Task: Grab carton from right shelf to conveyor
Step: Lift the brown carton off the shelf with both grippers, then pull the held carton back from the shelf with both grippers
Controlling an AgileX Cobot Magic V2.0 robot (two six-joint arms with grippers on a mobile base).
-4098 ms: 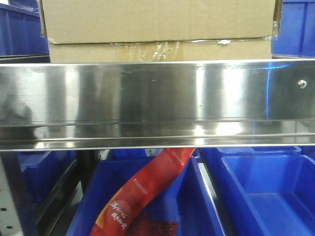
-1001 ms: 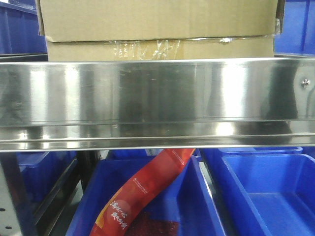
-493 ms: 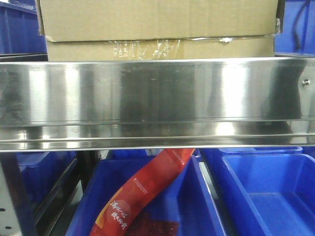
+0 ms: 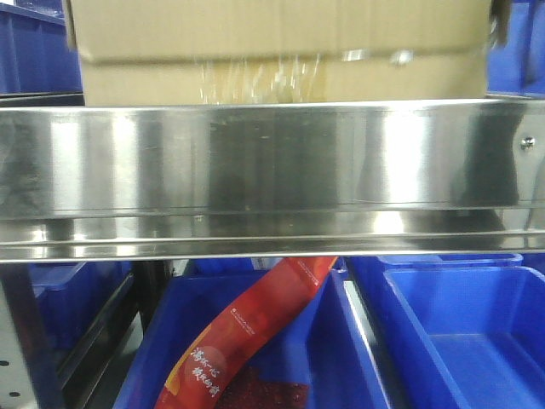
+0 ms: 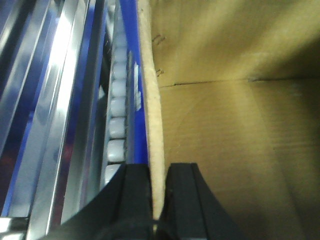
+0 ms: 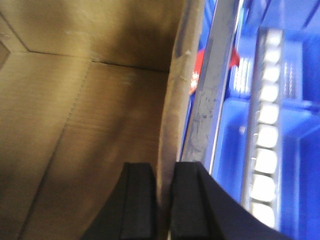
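The brown carton (image 4: 272, 51) sits on the right shelf behind its shiny steel front rail (image 4: 272, 170), slightly blurred, with wrinkled clear tape on its lower strip. In the left wrist view my left gripper (image 5: 158, 172) is shut on the carton's left wall edge (image 5: 154, 115), with the open carton's inside (image 5: 235, 125) to its right. My right gripper (image 6: 165, 172) is shut on the carton's right wall edge (image 6: 172, 100), one finger inside the carton (image 6: 80, 120) and one outside. The conveyor is out of view.
Blue plastic bins (image 4: 460, 341) sit under the rail, one holding a red packet (image 4: 247, 332). More blue bins (image 4: 30, 51) flank the carton. White rollers (image 5: 115, 130) run left of the carton and white rollers (image 6: 267, 130) run to its right. A grey perforated upright (image 4: 17, 341) stands lower left.
The carton has shifted upward a little and looks motion-blurred, its overhanging upper edge sitting higher against the taped strip. The shelf rail and bins have stayed put.
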